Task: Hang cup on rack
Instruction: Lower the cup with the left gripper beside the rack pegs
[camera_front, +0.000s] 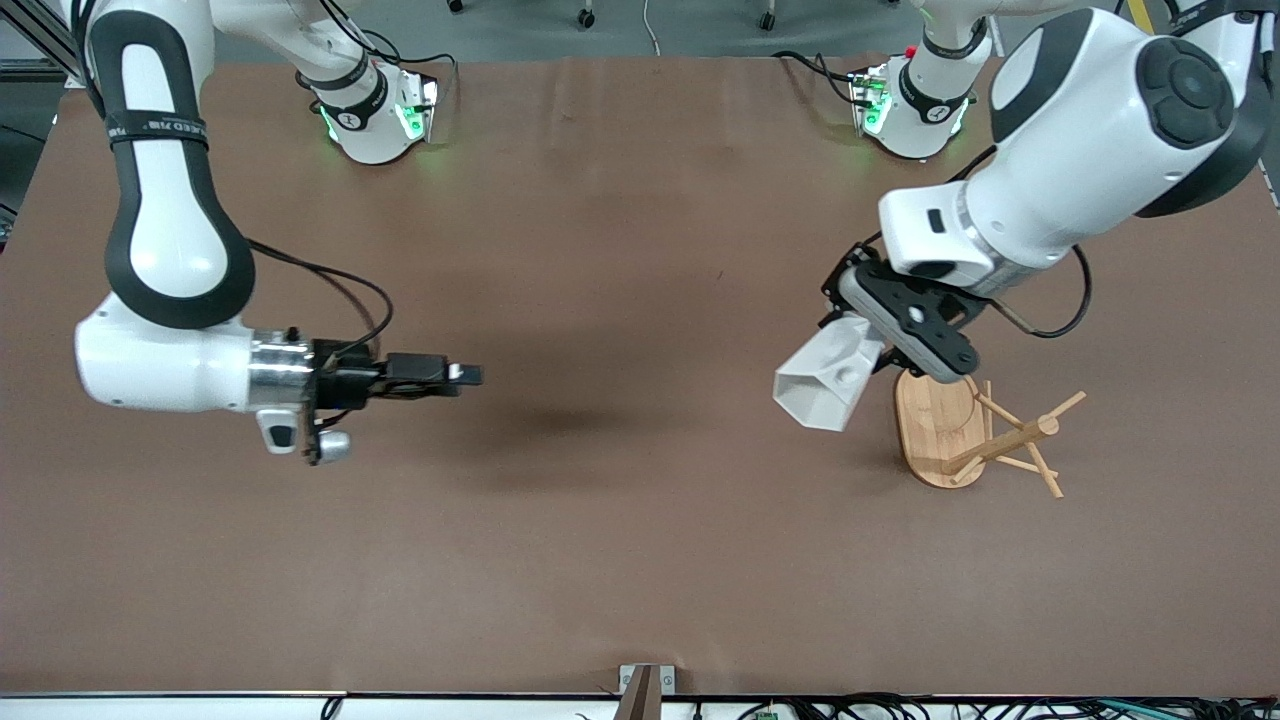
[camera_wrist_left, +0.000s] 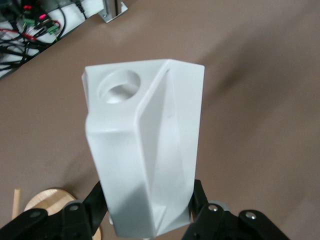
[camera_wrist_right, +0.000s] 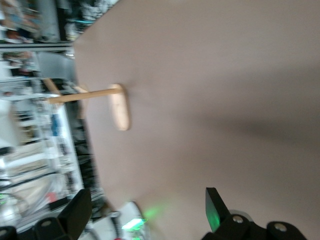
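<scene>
1. White plastic and pale bamboo make up the count: one cup (camera_front: 825, 385), one rack (camera_front: 965, 435), two arms, each with one claw.
2. The rack stands on the brown bench (camera_front: 620, 560) toward the left arm's end, about midway between the robots' edge and the front camera's edge. Its oval base lies flat, with the post and thin pegs rising from it.
3. The left claw (camera_front: 885, 345) is clamped on the cup and holds it in the air, over the bench just beside the rack's base on the side toward the bench's middle. The left arm reaches down from its base at a slant.
4. In the left wrist view the cup (camera_wrist_left: 145, 150) points away from the camera, its narrow end between the black fingers (camera_wrist_left: 97, 202), the blocky handle with its round hole on the upper face.
5. The cup is clear of the pegs; none passes through the handle hole.
6. The right claw (camera_front: 470, 375) hangs over the bench toward the right arm's end, wrist level, fingers apart and holding nothing; this arm is moving.
7. The right wrist view shows the rack (camera_wrist_right: 117, 102) well apart from it.
</scene>
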